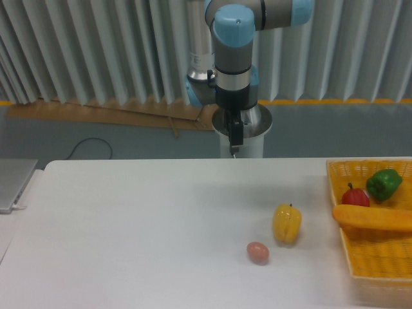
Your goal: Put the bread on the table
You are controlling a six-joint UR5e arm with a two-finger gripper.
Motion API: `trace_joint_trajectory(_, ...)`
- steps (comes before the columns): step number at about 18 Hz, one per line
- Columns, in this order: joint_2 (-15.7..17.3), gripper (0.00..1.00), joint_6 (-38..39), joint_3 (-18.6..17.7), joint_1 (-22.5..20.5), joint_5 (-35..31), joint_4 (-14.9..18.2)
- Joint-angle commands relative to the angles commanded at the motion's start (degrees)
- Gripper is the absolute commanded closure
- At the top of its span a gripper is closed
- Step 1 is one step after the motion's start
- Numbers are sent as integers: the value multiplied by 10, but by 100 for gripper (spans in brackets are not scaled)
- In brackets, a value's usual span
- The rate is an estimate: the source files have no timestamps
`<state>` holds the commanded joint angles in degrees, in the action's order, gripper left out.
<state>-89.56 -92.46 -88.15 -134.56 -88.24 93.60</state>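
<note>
Behind your white table point(141, 225) hang grey pleated curtains point(96, 51). Your bread point(373, 217) lies across the yellow basket point(367, 264) at the right edge, beside a tomato point(355, 196) and green pepper point(384, 183). Your gripper point(235, 140) hangs above the far edge, holding nothing; its opening cannot be made out.
</note>
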Motion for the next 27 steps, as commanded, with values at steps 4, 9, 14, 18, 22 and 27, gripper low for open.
trace_joint_trajectory(4,1,0,0,0,0,0,0)
trace_joint_trajectory(9,1,0,1,0,0,-2,-1)
trace_joint_trajectory(14,13,0,-3,-9,11,-1,-28)
trace_joint_trajectory(18,19,0,-4,-29,10,-9,-61)
trace_joint_trajectory(22,19,0,-1,-26,9,-10,-57)
trace_joint_trajectory(27,18,0,-4,-26,5,-12,-58)
